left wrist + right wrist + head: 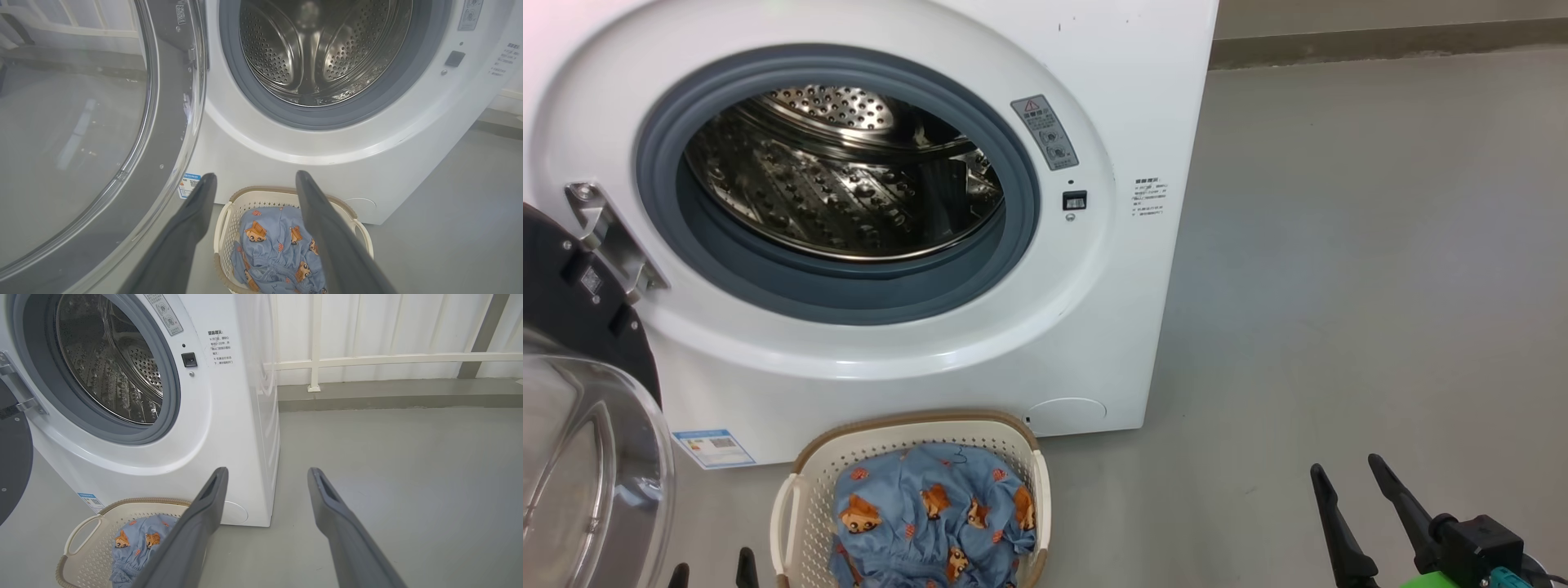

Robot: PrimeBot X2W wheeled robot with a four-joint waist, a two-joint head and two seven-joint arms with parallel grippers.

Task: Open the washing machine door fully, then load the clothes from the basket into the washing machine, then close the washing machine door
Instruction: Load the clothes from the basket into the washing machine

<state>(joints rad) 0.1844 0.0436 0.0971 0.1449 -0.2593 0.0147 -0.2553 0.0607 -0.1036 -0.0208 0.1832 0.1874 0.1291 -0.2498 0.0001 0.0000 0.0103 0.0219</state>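
Basket sits on the floor, tight against the foot of the washing machine and right below the opening, with the clothes bunched inside it and neither tool on them. The washing machine door hangs swung out on the machine's left, and the steel drum looks bare. Left gripper is poised near the basket and pointing at it, fingers spread wide and holding nothing. Right gripper is off over bare floor, likewise apart and empty. Now the risks, as I read them. A shallow pinch could lift just one fold and leave fabric trailing over the gasket. The light basket may drag along with the cloth. And that left arm works very close beside the door, so a careless lift could knock it.
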